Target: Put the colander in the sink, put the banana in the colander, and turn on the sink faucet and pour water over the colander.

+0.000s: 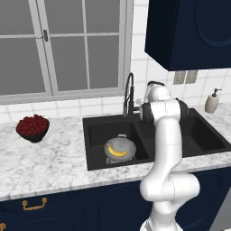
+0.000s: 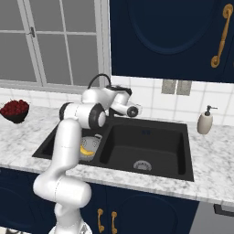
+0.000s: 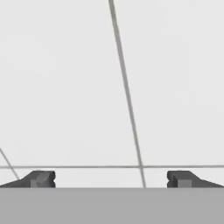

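Note:
The silver colander (image 1: 121, 146) stands in the left basin of the black sink (image 1: 85, 122), and the yellow banana (image 1: 118, 153) lies inside it. From the right base view the colander (image 2: 93, 143) and banana (image 2: 85, 149) peek out beside my arm. The black gooseneck faucet (image 1: 130, 92) rises behind the basins, its arc (image 2: 98, 78) just above my hand. My gripper (image 3: 111, 178) is open, its fingertips (image 3: 41, 178) wide apart with nothing between them. It faces white wall tiles at close range. I see no water running.
A dark bowl of red fruit (image 1: 32, 127) sits on the marble counter at the left. The beige soap dispenser (image 1: 211, 101) stands right of the sink. The window is behind the counter, and a navy upper cabinet (image 1: 189, 31) hangs over the right basin.

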You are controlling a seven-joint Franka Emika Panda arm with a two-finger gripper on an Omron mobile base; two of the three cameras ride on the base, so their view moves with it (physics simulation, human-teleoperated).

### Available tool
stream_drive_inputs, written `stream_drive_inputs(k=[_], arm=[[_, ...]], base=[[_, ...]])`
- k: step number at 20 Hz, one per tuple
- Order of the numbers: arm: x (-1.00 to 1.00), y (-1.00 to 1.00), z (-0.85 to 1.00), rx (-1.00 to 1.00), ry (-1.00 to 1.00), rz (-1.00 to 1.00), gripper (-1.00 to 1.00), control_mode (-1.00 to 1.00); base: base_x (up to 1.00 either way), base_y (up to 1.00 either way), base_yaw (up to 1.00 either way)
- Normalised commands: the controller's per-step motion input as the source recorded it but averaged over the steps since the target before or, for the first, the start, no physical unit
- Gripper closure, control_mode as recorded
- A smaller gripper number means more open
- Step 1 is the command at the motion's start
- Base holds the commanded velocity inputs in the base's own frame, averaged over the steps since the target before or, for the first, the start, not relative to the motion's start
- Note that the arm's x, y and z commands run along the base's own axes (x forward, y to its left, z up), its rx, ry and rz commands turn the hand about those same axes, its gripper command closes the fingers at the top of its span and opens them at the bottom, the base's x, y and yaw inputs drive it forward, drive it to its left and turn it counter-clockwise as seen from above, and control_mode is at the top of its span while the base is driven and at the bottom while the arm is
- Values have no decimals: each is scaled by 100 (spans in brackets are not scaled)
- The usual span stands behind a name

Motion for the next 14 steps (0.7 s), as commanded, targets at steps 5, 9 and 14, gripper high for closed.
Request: stream_drive_inputs(k=[5,9,14], arm=[[12,-88,-16,6,0,0,-100,-100],[11,-87,-22,5,0,0,-100,-100],[5,-82,-28,1,0,0,-100,-100]], base=[[0,0,0],[0,0,0],[0,0,0]])
